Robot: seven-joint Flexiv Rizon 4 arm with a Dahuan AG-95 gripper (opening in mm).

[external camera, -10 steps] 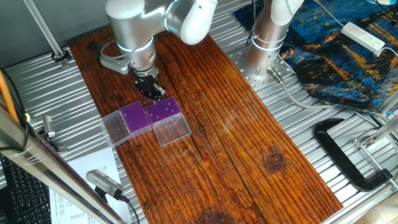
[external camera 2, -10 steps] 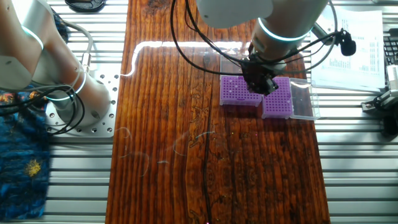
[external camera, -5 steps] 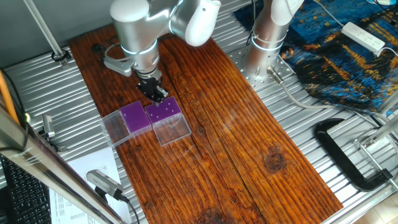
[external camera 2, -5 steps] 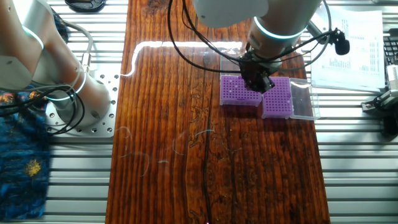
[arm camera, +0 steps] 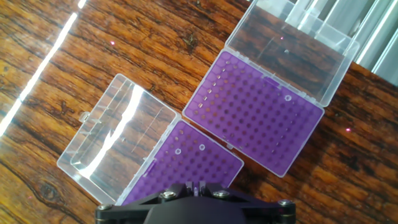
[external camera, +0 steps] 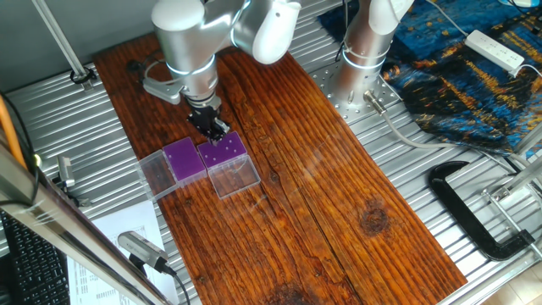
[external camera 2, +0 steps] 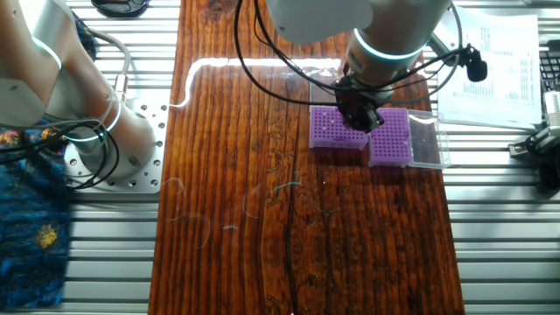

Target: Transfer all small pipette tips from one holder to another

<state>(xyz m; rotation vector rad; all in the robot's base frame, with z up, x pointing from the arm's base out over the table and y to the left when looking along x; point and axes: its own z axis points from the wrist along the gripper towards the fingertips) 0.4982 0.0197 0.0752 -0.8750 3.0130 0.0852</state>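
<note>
You have two purple tip boxes sitting side by side near one long edge of the wooden table (external camera: 339,195), corners almost touching, both with their clear hinged lids thrown flat open. In the hand view the nearer box (arm camera: 186,168) has its lid (arm camera: 118,143) lying to the left, and the farther box (arm camera: 258,112) has its lid (arm camera: 295,46) reaching up to where the planks meet the ribbed metal frame (arm camera: 379,37). That side is tight; the rest of the planks, running toward the far end, give you broad bare room.

The gripper (external camera: 213,131) hangs just above the boxes, over the edge of the nearer one; in the other fixed view it (external camera 2: 360,118) sits above the seam between the two purple tops. The jaws look nearly closed, but you cannot tell whether they have hold of a tip.

The pipette tips show as pale rings: several (arm camera: 189,149) on the nearer box, one (arm camera: 287,98) near the far corner of the farther box.

The table is dark, glossy, strongly grained wood with glare streaks. Around it lie a black clamp (external camera: 474,212), a patterned blue cloth (external camera: 474,68), a white power strip (external camera: 495,49) and printed papers (external camera 2: 499,61).
</note>
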